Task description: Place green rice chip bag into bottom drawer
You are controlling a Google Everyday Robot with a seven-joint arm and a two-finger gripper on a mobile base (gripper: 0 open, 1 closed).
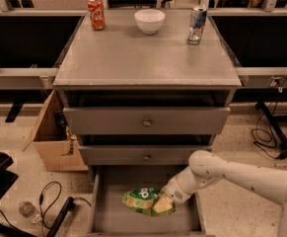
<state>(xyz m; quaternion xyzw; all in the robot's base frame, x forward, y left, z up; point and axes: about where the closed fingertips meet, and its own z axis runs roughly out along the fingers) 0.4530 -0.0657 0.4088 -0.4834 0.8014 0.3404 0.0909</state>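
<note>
The green rice chip bag [142, 200] lies low inside the open bottom drawer [113, 220], at its middle right, close to or on the grey floor. My gripper [163, 203] reaches into the drawer from the right on the white arm [232, 174] and sits at the bag's right end. The two upper knobbed drawers [146, 121] are pushed in.
On the cabinet top [143, 58] stand a red soda can [96, 13], a white bowl [150, 20] and a silver-blue can [197, 24]. A cardboard box [54, 137] sits left of the cabinet. Cables [49, 206] and a small bottle lie on the floor at lower left.
</note>
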